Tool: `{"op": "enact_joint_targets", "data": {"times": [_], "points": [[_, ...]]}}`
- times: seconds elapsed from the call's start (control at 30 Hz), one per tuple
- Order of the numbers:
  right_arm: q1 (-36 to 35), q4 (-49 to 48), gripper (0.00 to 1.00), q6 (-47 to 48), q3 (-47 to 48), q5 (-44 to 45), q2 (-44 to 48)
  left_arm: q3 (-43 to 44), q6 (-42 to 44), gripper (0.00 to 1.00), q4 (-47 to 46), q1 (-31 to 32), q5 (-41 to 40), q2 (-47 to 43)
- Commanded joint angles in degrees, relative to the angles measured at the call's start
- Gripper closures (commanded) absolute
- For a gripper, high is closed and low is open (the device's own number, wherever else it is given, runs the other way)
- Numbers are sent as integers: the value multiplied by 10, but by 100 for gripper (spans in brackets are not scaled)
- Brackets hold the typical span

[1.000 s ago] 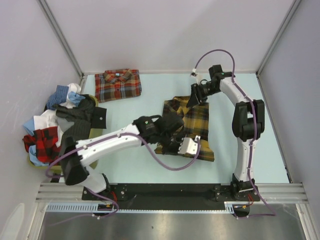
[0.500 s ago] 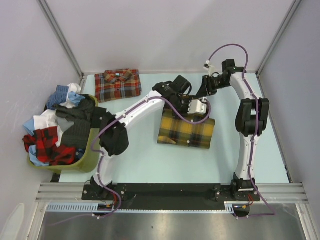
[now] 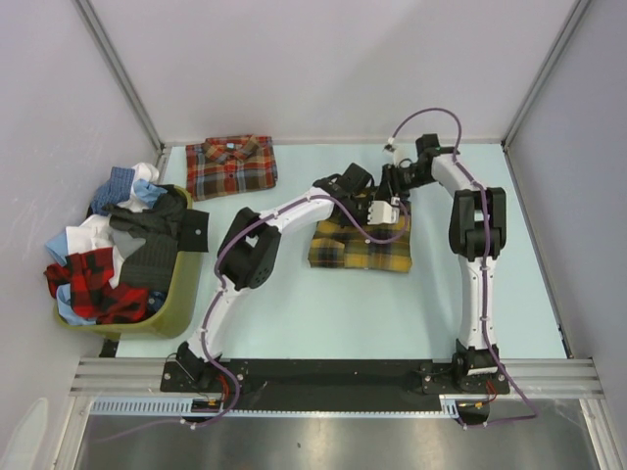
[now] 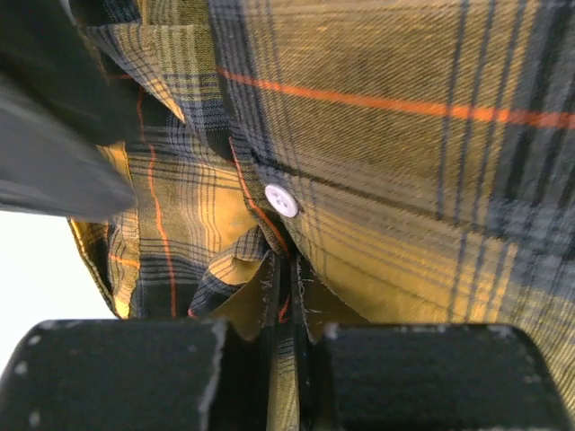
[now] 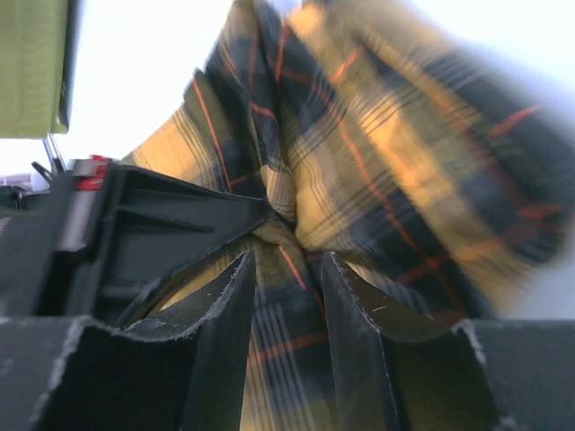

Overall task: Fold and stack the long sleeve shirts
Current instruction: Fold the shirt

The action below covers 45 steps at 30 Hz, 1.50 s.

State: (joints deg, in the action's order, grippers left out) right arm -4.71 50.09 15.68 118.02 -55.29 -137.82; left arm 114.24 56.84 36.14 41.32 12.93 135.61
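Note:
The yellow-and-black plaid shirt [image 3: 360,244] lies folded on the table's middle right, its far edge lifted. My left gripper [image 3: 384,208] is shut on that far edge; the left wrist view shows the cloth [image 4: 359,162] pinched between the pads [image 4: 395,377]. My right gripper [image 3: 395,184] is partly open at the same edge close beside it; the right wrist view shows the plaid cloth [image 5: 377,171] between its fingers [image 5: 216,332]. The red-orange plaid shirt [image 3: 231,166] lies folded at the far left of the table.
An olive basket [image 3: 181,289] heaped with mixed clothes stands at the left edge. Grey walls close in the far side and both sides. The two arms meet close together over the yellow shirt's far edge.
The left gripper carried the yellow shirt's edge toward the far side, folding it over. The left arm swung from the near middle to the far middle. The shirt now lies shorter and more compact.

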Motion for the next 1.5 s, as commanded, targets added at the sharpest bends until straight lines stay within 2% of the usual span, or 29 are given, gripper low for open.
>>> {"op": "enact_joint_targets", "data": {"times": [0.0, 0.33, 0.53, 0.6, 0.7, 0.77, 0.9, 1.03, 1.27, 1.47], "points": [[-32, -48, 60, -26, -84, 16, 0, -53, -15, 92, -43, 11, -14, -25], [-65, -56, 61, 31, -242, 22, 70, -295, -71, 95, -72, 64, 22, -161], [-115, -38, 62, 73, -375, -7, 136, -364, -168, 96, -22, 87, 94, -230], [-123, -46, 62, 66, -427, -19, 174, -382, -187, 97, -11, 89, 115, -258], [-123, -60, 60, 48, -452, -37, 216, -397, -210, 99, -5, 89, 130, -281], [-106, -62, 59, 31, -437, -46, 229, -387, -215, 100, 1, 86, 132, -288], [-60, -52, 58, 3, -344, -68, 227, -331, -216, 100, 37, 68, 146, -276], [-39, -56, 58, -9, -221, -52, 173, -257, -195, 100, 79, 39, 177, -237], [-67, -63, 58, -3, -129, -9, 91, -205, -164, 100, 104, 10, 173, -214], [-93, -69, 58, 17, -118, 11, 54, -189, -173, 100, 80, -18, 153, -196]]}}
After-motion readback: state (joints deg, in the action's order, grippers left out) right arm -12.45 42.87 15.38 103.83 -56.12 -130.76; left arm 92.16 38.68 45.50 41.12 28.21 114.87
